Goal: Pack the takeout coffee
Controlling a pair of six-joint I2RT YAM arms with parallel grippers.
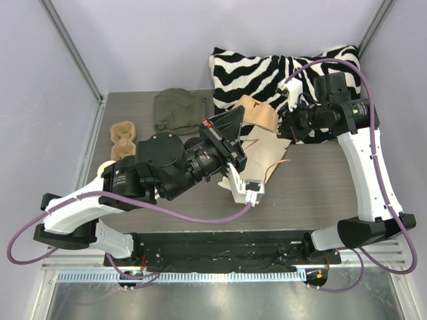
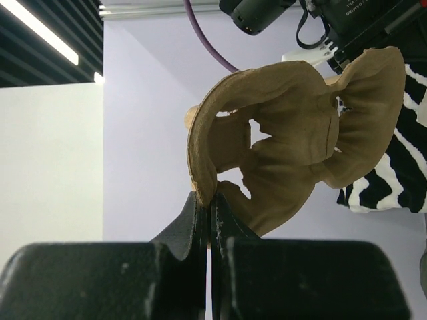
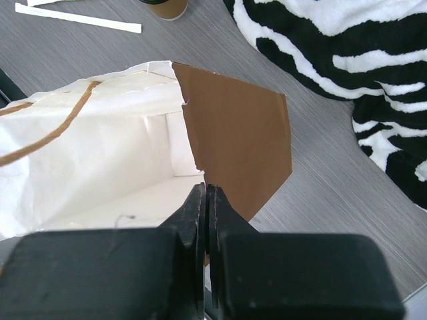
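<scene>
Left gripper (image 2: 210, 200): jaws pressed together on the rim of a moulded-pulp cup carrier (image 2: 293, 147), pinching one thin wall and holding it off the table, tilted, with both holes open to the wrist camera. Right gripper (image 3: 207, 193): jaws closed to a sliver on the edge of a white paper bag (image 3: 100, 147), where a brown flap (image 3: 237, 133) met the white lining. The bag stood upright on the grey table (image 3: 333, 167) with its mouth gaping toward the right wrist camera and one tan handle cord showing inside. The takeout coffee (image 3: 163, 7) stood on the table beyond the bag's mouth, apart from the bag and outside both carriers; only its tan lower part showed, cut off by the top of the right wrist view. I could not pick it out from overhead. A second pulp carrier (image 1: 122, 138) sat at the table's far left. An olive cloth (image 1: 177, 110) lay behind the left arm, and a zebra-striped cloth (image 1: 280, 70) at the back right.
</scene>
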